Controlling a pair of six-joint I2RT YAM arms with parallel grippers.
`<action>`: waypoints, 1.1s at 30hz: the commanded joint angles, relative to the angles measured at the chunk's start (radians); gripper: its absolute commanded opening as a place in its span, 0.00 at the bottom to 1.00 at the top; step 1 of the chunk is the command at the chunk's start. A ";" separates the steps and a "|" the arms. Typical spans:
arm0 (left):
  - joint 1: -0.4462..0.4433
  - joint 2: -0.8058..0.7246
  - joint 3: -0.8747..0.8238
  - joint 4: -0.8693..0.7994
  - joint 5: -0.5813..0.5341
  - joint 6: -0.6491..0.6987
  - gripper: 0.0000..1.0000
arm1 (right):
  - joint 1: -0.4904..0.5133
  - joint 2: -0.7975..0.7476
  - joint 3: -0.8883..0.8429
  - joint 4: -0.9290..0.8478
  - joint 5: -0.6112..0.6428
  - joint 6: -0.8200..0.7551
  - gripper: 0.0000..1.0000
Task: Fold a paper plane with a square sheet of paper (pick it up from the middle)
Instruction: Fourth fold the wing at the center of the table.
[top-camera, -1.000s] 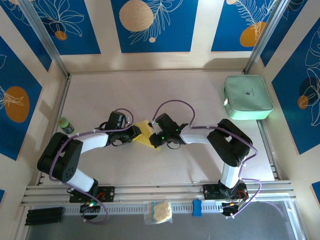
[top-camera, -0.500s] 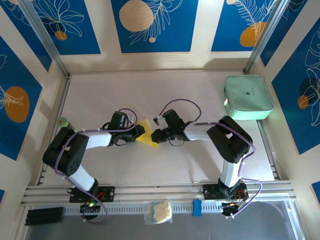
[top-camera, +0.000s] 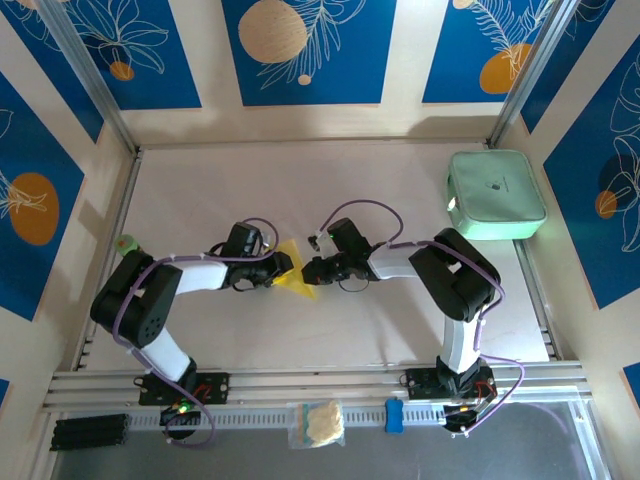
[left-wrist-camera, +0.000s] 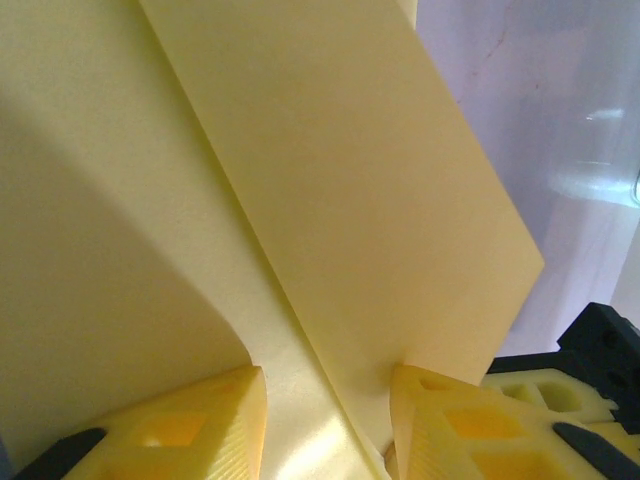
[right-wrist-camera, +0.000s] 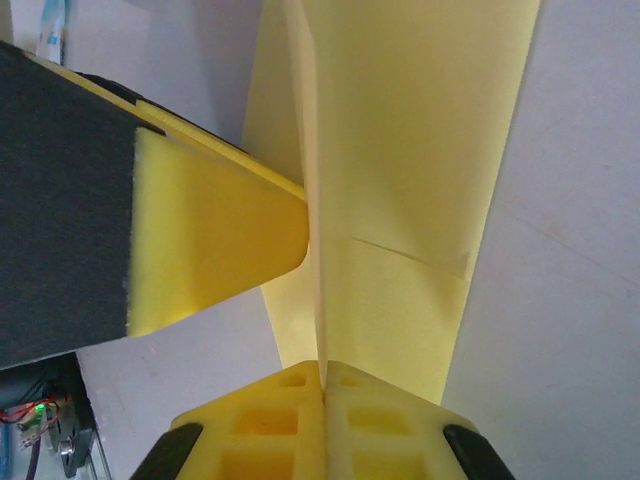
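pinching folded yellow sheet (right-wrist-camera: 400, 150), right claw (right-wrist-camera: 322, 372) clamped; left claw (left-wrist-camera: 325, 400) parted around it; mint-green case (top-camera: 496, 193) well apart.

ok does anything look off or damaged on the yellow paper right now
One small thing: the folded thin yellow paper, pinched on edge in the shut right gripper, carries a short slanted stray crease across one flap, close to that grip. No tear or spill visible.
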 joint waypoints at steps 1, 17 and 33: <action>-0.012 0.027 0.022 -0.081 -0.036 0.027 0.39 | -0.009 0.021 -0.011 0.021 -0.054 0.024 0.00; -0.029 0.065 0.066 -0.270 -0.133 0.012 0.44 | -0.007 -0.049 -0.019 -0.058 0.001 -0.014 0.14; -0.029 0.104 0.101 -0.383 -0.179 -0.025 0.41 | 0.089 -0.113 -0.030 -0.139 0.252 -0.050 0.31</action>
